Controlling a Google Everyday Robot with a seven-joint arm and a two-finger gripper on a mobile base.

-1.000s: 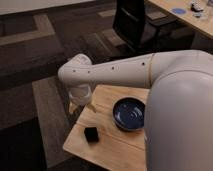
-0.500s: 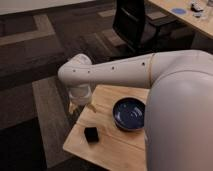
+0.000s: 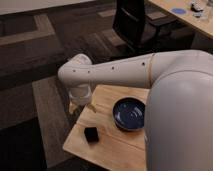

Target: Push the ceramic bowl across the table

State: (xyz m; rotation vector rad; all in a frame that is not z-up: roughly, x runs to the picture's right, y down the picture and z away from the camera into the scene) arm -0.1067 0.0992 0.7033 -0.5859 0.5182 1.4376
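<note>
The ceramic bowl (image 3: 129,114) is dark blue, glossy and wide, and sits on the right part of the light wooden table (image 3: 107,150). My white arm reaches in from the right above it and bends down at the table's far left corner. There my gripper (image 3: 81,106) hangs high over the table's edge, about a hand's width left of the bowl and apart from it. The arm's bulk hides the bowl's right rim.
A small black block (image 3: 91,134) lies on the table in front of the gripper, left of the bowl. A black office chair (image 3: 132,25) stands behind on the carpet. At the top right is a paler desk (image 3: 187,20) with a blue disc (image 3: 178,10).
</note>
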